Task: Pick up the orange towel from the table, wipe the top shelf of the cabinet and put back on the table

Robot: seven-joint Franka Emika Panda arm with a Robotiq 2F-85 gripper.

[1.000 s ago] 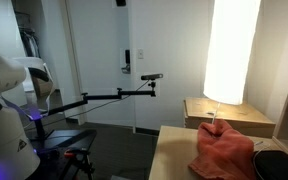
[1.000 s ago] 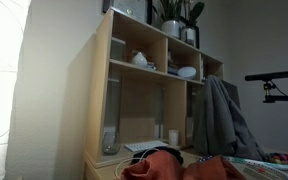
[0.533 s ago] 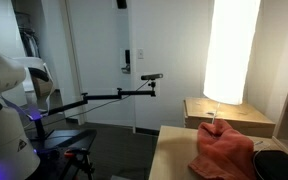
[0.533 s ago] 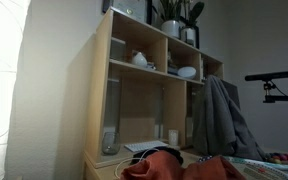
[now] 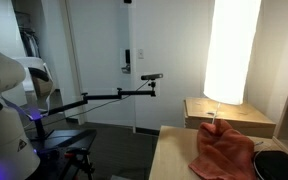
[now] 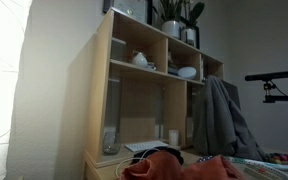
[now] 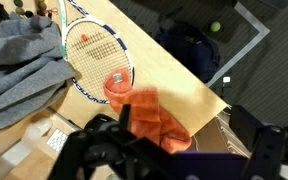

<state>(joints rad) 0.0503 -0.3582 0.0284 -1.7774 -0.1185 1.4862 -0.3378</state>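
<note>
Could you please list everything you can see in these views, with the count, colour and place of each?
salmon-orange folded fabric towel: one, orange, on the table by the racket head.
pale light-wood tabletop: one, beige, under the towel.
tennis racket: one, pale frame, lying flat on the tabletop.
crumpled grey garment: one, grey, beside the racket.
tall light-wood shelf cabinet: one, beige, white dishes on an upper shelf.
black round object: one, black, next to the towel.
small ball: one, yellow-green, on the floor.
robot arm: one, white.
gripper: one, black, open, above the towel.
</note>
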